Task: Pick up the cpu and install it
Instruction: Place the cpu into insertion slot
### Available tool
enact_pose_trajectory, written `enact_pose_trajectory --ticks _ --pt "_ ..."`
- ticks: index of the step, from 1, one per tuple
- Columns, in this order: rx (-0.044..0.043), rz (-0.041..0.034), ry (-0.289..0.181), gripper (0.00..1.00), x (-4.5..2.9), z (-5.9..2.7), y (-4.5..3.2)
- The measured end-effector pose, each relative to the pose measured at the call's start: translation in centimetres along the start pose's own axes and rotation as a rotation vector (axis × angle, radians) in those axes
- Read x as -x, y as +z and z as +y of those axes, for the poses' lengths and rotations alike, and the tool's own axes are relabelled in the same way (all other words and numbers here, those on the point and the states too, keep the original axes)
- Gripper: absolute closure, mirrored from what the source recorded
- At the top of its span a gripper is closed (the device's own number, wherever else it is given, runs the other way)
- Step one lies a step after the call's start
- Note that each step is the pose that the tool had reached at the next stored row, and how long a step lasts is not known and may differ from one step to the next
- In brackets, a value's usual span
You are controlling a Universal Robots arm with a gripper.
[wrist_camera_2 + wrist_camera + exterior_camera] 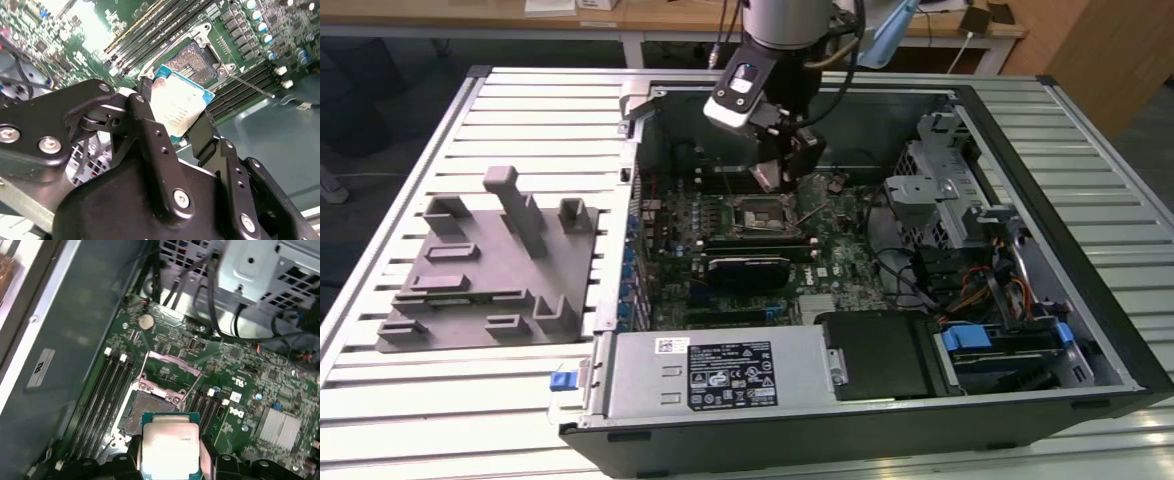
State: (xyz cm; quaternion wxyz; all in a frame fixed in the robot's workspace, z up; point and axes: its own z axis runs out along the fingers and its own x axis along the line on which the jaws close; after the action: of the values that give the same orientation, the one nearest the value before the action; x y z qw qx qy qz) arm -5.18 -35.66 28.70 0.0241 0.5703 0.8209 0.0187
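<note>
Silver-grey metal with a pale rim: the cpu point(182, 107) is sitting between the black fingers point(152, 136) of the gripper point(170, 456). The fingers are pressing on two opposite edges of it, so I am logging the gripper as clenched on the chip. In the second wrist view the chip is hanging at a tilt.

Item, socket point(150, 409): black-framed and lying open directly beneath the gripper, with its contact field showing bare. Its metal load plate point(169, 367) is standing swung back on the far side of the socket from the gripper. The cpu is hovering over the socket's near edge, held above it rather than seated.

Item, green motherboard point(240, 365): spreading out under the gripper. Long memory slots point(142, 37) are running along both sides of the socket. A round coin cell point(145, 321) is sitting beyond the load plate, and a finned silver heatsink point(277, 427) is lying off to one side of the gripper.

Item, computer case point(854, 440): lying open on the slatted metal table point(400, 400), with the arm reaching down into it. A grey power supply point(720, 375) with a label is lying along the case wall, well apart from the gripper.

Item, grey tray point(480, 265): resting on the table outside the case, well apart from the gripper, toward the exterior view's left
</note>
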Motion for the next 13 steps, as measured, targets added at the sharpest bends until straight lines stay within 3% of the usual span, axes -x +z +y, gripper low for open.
enact_pose_trajectory --ticks 13 --pt "-0.0039 -0.0126 0.218 0.46 0.00 0.00 0.02"
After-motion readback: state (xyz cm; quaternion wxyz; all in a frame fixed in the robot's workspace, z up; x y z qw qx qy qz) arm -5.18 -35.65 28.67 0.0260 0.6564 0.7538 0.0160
